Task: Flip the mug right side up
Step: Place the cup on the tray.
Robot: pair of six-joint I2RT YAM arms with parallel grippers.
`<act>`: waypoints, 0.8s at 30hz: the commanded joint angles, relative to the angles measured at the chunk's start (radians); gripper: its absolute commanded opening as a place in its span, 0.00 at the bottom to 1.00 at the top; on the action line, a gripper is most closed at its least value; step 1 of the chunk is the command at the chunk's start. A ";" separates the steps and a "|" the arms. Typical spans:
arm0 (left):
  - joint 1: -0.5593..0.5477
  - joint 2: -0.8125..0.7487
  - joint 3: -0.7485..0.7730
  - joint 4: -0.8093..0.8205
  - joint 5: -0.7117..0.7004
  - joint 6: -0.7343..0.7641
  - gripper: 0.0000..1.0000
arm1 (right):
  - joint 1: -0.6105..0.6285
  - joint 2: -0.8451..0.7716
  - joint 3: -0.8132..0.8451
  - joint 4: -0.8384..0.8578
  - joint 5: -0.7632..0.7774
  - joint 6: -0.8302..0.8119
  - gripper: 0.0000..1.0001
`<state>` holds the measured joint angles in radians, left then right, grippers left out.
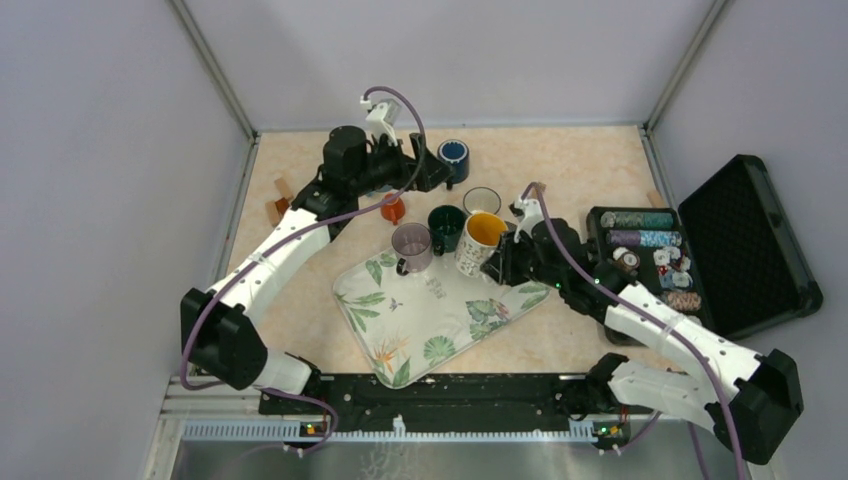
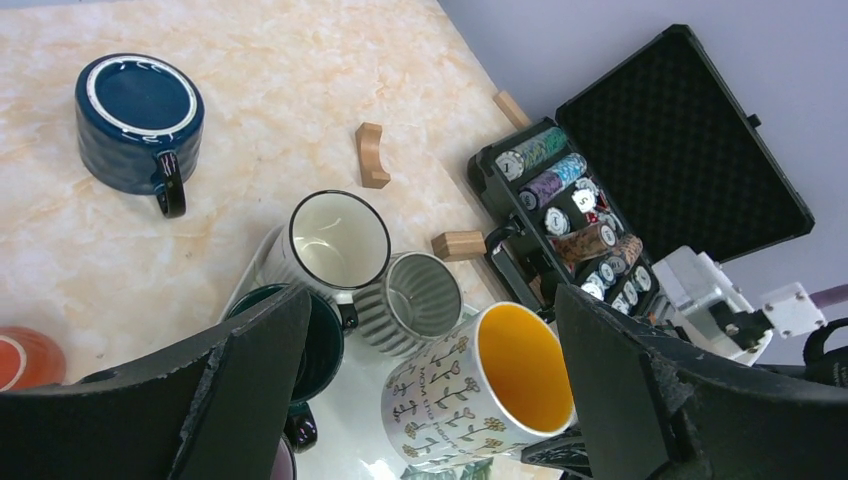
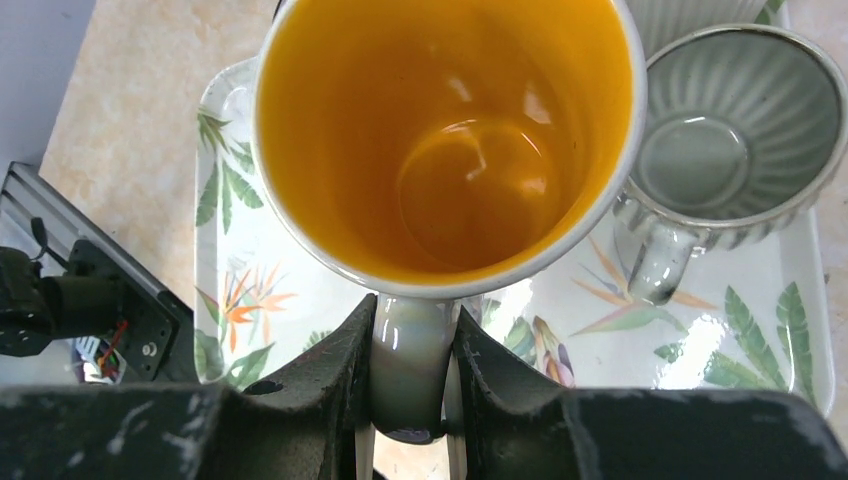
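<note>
A white floral mug with a yellow inside sits tilted over the back edge of the leaf-print tray, its mouth facing up and to the right. My right gripper is shut on the mug's white handle, one finger on each side. In the left wrist view the same mug lies below my left gripper, which is open wide, holds nothing and hangs well above it. A dark blue mug stands upside down at the back, next to the left gripper.
Around the floral mug stand a purple glass mug, a dark green mug, a white black-rimmed mug and a grey ribbed mug. An orange cup is on the left. An open poker-chip case lies on the right, with wooden blocks nearby.
</note>
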<state>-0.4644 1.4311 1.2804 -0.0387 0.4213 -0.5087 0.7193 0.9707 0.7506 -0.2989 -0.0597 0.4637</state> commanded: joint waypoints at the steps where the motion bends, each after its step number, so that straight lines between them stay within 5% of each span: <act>1: 0.007 -0.037 -0.010 0.001 -0.012 0.022 0.98 | 0.048 0.006 -0.002 0.248 0.056 -0.030 0.00; 24: 0.019 -0.035 -0.021 -0.020 -0.030 0.048 0.98 | 0.152 0.134 -0.163 0.467 0.242 -0.090 0.00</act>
<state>-0.4530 1.4311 1.2648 -0.0822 0.4015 -0.4812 0.8558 1.1103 0.5743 -0.0479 0.1253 0.4004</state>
